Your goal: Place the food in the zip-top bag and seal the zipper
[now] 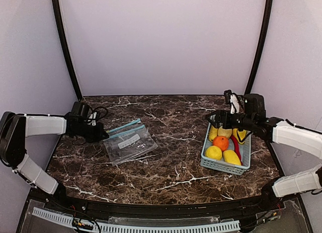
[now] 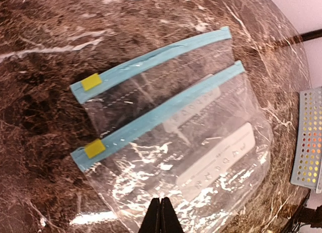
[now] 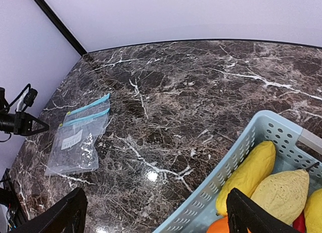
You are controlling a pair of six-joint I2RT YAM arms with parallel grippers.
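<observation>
Two clear zip-top bags lie flat on the marble, showing two blue zipper strips (image 2: 161, 114) with yellow tabs. My left gripper (image 1: 103, 135) (image 2: 161, 202) is shut, its tips over the bags' near side edge; I cannot tell whether plastic is pinched. The food sits in a pale blue basket (image 1: 221, 166) (image 3: 236, 162): several yellow pieces (image 1: 213, 152) (image 3: 249, 175), an orange (image 1: 220, 142) and a red chili (image 1: 235, 145). My right gripper (image 1: 226, 123) (image 3: 158, 218) hangs open over the basket's far end, holding nothing.
Cables trail behind the left wrist (image 1: 98, 113). Bare marble tabletop (image 1: 176, 142) separates bags and basket. Black frame posts (image 1: 65, 47) and pale walls close in the back and sides.
</observation>
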